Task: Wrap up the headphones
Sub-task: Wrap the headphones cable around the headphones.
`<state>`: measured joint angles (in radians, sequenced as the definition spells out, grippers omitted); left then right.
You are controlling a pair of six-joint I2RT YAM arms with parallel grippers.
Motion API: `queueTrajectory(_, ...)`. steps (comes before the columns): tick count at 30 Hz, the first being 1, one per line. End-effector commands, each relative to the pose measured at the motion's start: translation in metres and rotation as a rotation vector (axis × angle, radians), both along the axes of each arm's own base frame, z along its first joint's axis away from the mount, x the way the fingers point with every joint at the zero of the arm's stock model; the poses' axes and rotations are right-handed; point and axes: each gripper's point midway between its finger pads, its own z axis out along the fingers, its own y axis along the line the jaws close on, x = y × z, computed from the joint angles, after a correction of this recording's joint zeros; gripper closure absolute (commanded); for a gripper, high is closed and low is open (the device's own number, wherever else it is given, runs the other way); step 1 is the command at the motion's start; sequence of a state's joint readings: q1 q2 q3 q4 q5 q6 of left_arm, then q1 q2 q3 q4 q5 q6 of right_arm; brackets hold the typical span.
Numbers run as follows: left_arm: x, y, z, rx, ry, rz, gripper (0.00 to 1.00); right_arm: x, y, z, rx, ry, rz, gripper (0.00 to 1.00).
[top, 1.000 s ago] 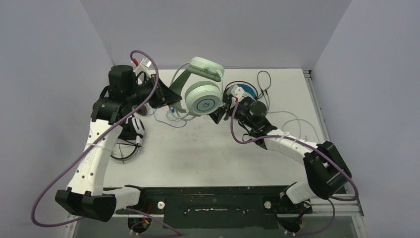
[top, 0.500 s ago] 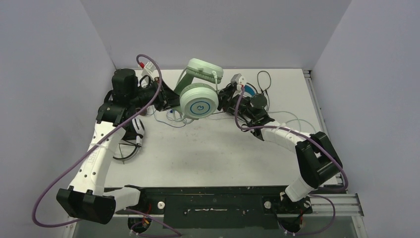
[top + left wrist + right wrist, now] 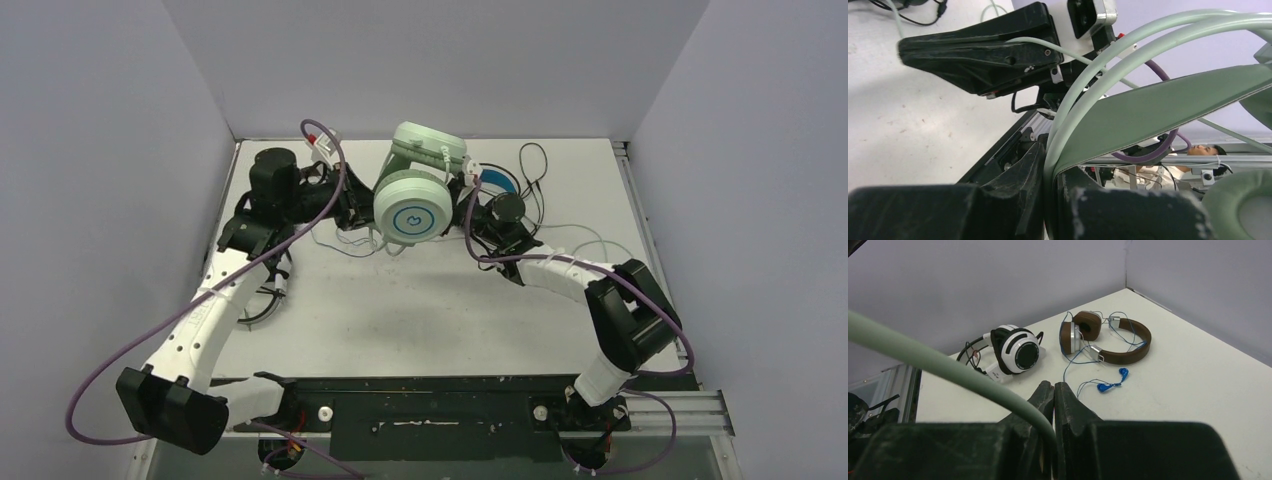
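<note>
Top external view: from bases at the near edge of the table (image 3: 430, 320), both arms reach toward the far half. On the left arm's side, the white headset with black stripes (image 3: 1015, 352) and the brown headset (image 3: 1118, 347) lie flat, the brown one trailing a thin blue lead (image 3: 1104, 387). Farther in, the mint green headset (image 3: 410, 208) is held up between the two grippers. The left gripper (image 3: 1052, 200) is pressed together on its headband (image 3: 1158, 107), whose pale hoops rise out of the jaws. The right gripper (image 3: 1054, 391) is closed tight as well, pinching the mint cord (image 3: 943, 365) (the right wrist view shows the cord dipping in between the black fingers). Just behind the right wrist lies the black headset with a blue headband (image 3: 497, 182), its own dark cable looped on the table.

The likeliest trouble is the cord. It looks thin and smooth, so it could slide out of the pinch once winding starts. Too hard a pull could twist the headband in the left grip. Slack dragged across the table could catch the neighbouring leads.
</note>
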<state>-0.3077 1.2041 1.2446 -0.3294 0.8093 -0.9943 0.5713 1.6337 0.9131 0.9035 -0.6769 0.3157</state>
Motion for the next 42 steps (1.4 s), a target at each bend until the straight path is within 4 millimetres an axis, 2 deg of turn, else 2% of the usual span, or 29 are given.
queueTrajectory(1,-0.016,-0.016,0.052,-0.113,-0.162,-0.05,1.0,-0.007,0.012,0.01,0.024,-0.008,0.046,1.0)
queueTrajectory(4,-0.013,-0.023,0.058,-0.157,-0.171,-0.037,1.0,-0.016,0.018,0.002,0.012,0.018,0.058,1.0)
queueTrajectory(9,-0.002,-0.023,0.076,-0.295,-0.178,0.015,1.0,-0.038,0.023,-0.013,-0.007,0.06,0.088,1.0)
queueTrajectory(13,0.012,-0.02,0.084,-0.353,-0.159,0.082,1.0,-0.056,0.025,-0.019,-0.003,0.082,0.111,0.93)
queueTrajectory(16,0.03,-0.009,0.085,-0.339,-0.16,0.192,1.0,-0.07,0.027,-0.022,-0.003,0.105,0.138,0.89)
queueTrajectory(19,0.054,0.02,0.081,-0.291,-0.185,0.397,1.0,-0.088,0.031,-0.022,0.006,0.127,0.179,0.83)
queueTrajectory(22,0.071,0.059,0.08,-0.203,-0.237,0.655,1.0,-0.113,0.035,-0.019,0.04,0.152,0.251,0.82)
queueTrajectory(27,0.077,0.123,0.073,-0.053,-0.251,1.001,1.0,-0.149,0.038,-0.002,0.113,0.193,0.349,0.82)
queueTrajectory(29,0.079,0.145,0.06,0.049,-0.222,1.116,1.0,-0.16,0.039,0.005,0.123,0.199,0.368,0.83)
queueTrajectory(31,0.08,0.166,0.049,0.154,-0.202,1.218,1.0,-0.163,0.043,0.002,0.09,0.235,0.356,0.85)
queueTrajectory(36,0.083,0.203,0.017,0.456,-0.122,1.373,1.0,-0.172,0.052,0.003,-0.026,0.259,0.366,0.89)
queueTrajectory(40,0.085,0.225,-0.006,0.747,-0.102,1.44,1.0,-0.174,0.047,0.015,-0.077,0.243,0.352,0.9)
queueTrajectory(42,0.087,0.229,-0.016,0.895,-0.131,1.42,1.0,-0.173,0.044,0.019,-0.104,0.23,0.336,0.9)
